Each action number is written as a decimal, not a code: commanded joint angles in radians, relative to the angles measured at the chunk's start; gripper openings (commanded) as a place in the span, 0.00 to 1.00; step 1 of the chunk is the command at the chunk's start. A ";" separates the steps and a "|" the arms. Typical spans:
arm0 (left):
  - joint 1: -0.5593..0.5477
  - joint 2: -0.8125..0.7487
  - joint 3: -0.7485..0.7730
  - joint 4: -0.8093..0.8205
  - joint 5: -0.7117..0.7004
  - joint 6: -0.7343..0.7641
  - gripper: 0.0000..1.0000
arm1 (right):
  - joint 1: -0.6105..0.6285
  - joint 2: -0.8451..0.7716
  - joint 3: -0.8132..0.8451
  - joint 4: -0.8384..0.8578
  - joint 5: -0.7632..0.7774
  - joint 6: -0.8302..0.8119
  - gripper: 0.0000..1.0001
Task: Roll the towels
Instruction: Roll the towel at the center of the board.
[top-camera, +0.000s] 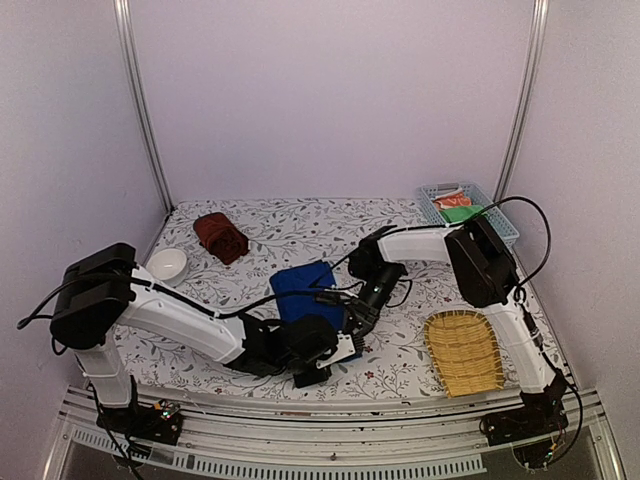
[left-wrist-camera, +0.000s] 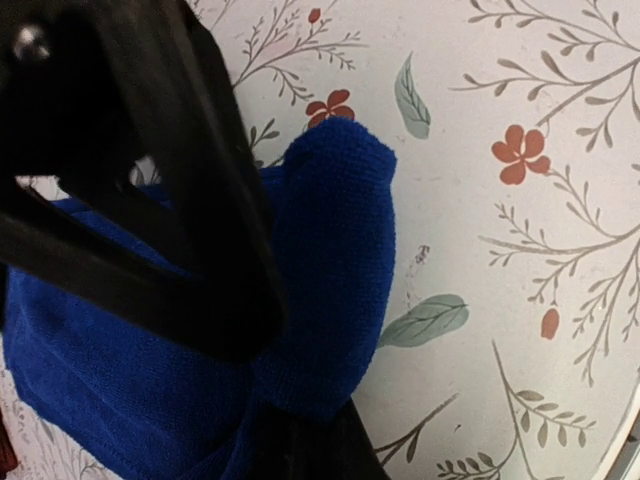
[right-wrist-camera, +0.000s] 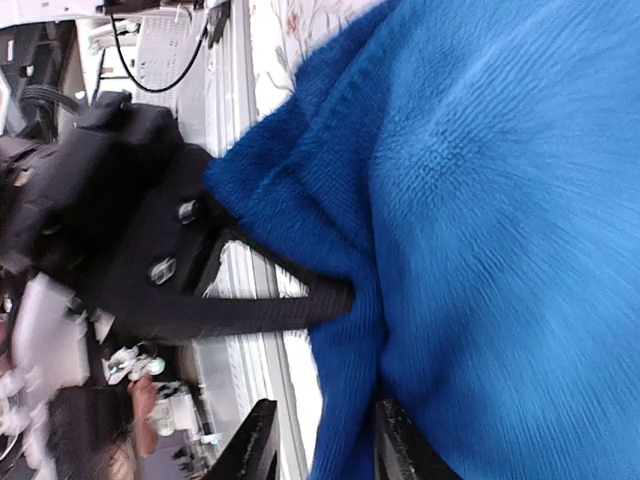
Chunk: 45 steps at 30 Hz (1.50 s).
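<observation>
My left jaws are drawn narrow on a fold of the blue towel (left-wrist-camera: 330, 250). One of the fingers (left-wrist-camera: 200, 250) lies across the top of the cloth, and the other comes up from under it at 6 o'clock in the left wrist view. My right jaws stand partly apart. The towel's edge hangs between the fingers (right-wrist-camera: 250, 445), touching one and clear of the other, so there is no clamp there.

Both sets of jaws meet at the towel's near right corner, where the cloth is bunched and lifted. The rest of the blue towel lies at the middle of the bench (top-camera: 300, 225).

My left arm (top-camera: 180, 320) rises from its base to a high elbow. The forearm then runs low along the near edge toward 3 o'clock, with the wrist turned in toward 12. My right arm (top-camera: 480, 262) climbs toward 12 o'clock, folds at the elbow and reaches toward 9 o'clock. Its wrist drops toward 7 onto the towel.

From the blue towel:
- The reddish-brown towel (top-camera: 222, 237) sits bundled at 10 o'clock, well apart.
- A white bowl (top-camera: 166, 264) is at 9 o'clock.
- A wicker tray (top-camera: 464, 350) is at 4 o'clock.
- A blue basket (top-camera: 500, 215) is at 2 o'clock.
</observation>
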 joint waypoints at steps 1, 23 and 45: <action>0.007 0.009 0.017 -0.177 0.157 -0.032 0.00 | -0.100 -0.185 -0.023 0.028 0.106 -0.005 0.36; 0.294 0.021 0.034 -0.126 0.998 -0.639 0.00 | 0.024 -0.963 -0.802 0.776 0.488 -0.014 0.32; 0.332 0.051 -0.043 0.020 1.085 -0.772 0.00 | 0.392 -0.709 -0.829 1.067 0.795 0.010 0.39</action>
